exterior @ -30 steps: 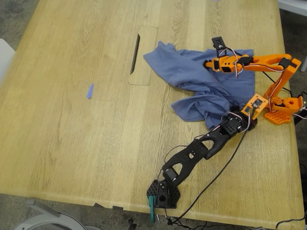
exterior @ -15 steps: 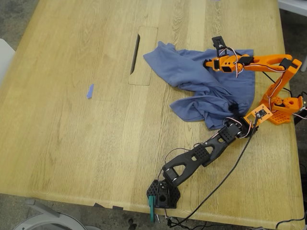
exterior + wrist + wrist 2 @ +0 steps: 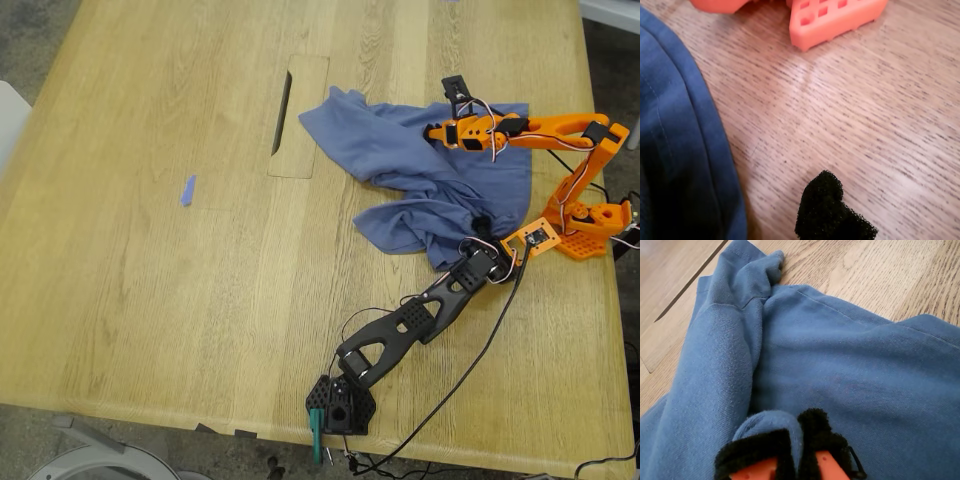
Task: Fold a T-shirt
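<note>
The slate-blue T-shirt [image 3: 425, 175] lies crumpled on the wooden table [image 3: 150, 300], towards the exterior view's right. My second gripper [image 3: 437, 132], on the orange arm, rests on the shirt's far part. In the second wrist view its black-padded fingers [image 3: 822, 432] are shut on a small raised fold of the T-shirt [image 3: 850, 375]. My first gripper [image 3: 482, 230], on the black arm, sits at the shirt's near right edge. The first wrist view shows one black fingertip [image 3: 827, 207] over bare wood, beside the shirt's hem [image 3: 695, 130]. Its other finger is out of view.
The orange arm's base [image 3: 590, 225] stands close by at the exterior view's right, and shows as an orange grid block [image 3: 835, 20] in the first wrist view. A slot [image 3: 281, 112] is cut into the table left of the shirt in the exterior view. A tiny blue scrap [image 3: 187, 190] lies at the exterior view's left.
The black arm's wrist drew back toward the near edge, then edged slightly towards the shirt again. The orange arm and its pinched fold have not moved.
</note>
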### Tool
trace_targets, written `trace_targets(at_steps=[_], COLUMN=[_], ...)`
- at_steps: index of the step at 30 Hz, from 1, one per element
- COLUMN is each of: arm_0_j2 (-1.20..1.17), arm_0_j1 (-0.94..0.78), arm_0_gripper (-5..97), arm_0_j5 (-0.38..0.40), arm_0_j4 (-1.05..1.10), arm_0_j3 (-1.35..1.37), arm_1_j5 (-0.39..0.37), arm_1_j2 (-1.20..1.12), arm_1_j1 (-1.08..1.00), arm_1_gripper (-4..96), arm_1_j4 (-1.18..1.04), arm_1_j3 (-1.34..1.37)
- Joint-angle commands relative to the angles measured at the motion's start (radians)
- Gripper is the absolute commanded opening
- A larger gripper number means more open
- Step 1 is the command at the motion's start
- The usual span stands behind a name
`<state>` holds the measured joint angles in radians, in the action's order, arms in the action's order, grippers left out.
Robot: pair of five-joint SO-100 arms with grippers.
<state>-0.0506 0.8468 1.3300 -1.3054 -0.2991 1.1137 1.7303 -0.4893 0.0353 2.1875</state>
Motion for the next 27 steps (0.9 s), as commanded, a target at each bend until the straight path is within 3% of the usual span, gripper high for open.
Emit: trace_targets(at_steps=[1,9,23,27], arm_0_j2=[0.026,0.055,0.078,0.084], arm_0_j1=[-0.044,-0.091,-0.146,-0.166], arm_0_gripper=[60,49,49,40], arm_0_j5=[-0.012,-0.028,-0.109,-0.164], arm_0_j4=[-0.077,-0.097,-0.015,0.002], arm_0_j3=[-0.028,-0.012,0.025,0.003], arm_1_j5=[0.005,0.003,0.005,0.005], arm_1_j2=[0.072,0.087,0.104,0.107], arm_1_j1=[0.005,0.008,0.011,0.005], arm_1_gripper=[-0.1,-0.1,-0.1,-0.1], arm_1_j4=[0.002,0.000,-0.015,-0.018], arm_1_j3=[-0.020,-0.018,-0.018,-0.020])
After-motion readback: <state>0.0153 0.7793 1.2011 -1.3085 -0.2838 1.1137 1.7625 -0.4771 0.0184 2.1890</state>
